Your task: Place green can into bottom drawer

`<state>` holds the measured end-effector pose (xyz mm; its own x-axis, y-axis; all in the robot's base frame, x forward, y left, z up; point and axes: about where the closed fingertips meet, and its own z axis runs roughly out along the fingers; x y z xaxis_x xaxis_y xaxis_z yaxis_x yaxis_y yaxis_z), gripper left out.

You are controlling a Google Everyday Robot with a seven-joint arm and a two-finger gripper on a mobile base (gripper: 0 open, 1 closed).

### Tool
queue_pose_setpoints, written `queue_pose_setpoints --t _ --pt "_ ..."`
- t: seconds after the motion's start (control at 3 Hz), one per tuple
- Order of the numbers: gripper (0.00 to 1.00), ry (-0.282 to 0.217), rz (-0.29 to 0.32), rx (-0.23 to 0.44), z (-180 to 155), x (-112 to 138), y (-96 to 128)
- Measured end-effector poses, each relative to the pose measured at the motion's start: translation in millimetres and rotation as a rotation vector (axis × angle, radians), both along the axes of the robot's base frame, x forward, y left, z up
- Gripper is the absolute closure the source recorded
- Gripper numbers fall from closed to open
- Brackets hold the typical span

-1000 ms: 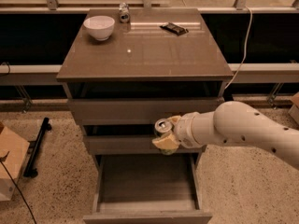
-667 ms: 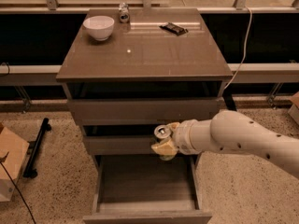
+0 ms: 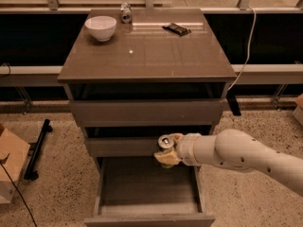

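Camera view, gripper (image 3: 166, 153) over one bottom drawer (image 3: 147, 209), jaws clasping one green can (image 3: 165, 141).

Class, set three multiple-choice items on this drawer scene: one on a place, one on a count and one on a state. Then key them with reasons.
1. Where is the gripper?
A on the cabinet top
B over the open bottom drawer
C down on the floor

2. How many things stand on the cabinet top?
A one
B three
C five

3. In what state is the bottom drawer?
A pulled out
B shut
C taken away

Key:
1 B: it holds the green can above the drawer's inside.
2 B: white bowl, small silver can, dark packet.
3 A: its bare floor shows.
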<state>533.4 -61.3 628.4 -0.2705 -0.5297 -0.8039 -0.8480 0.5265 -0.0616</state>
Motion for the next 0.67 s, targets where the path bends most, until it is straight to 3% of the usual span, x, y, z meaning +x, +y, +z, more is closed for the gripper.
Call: queue_pose_setpoints --t 0.33,0.67 --pt "1.0 0.018 -0.02 0.071 -65.0 2.3 -18.0" --pt "1.0 0.018 -0.02 0.071 -65.1 2.3 -17.9"
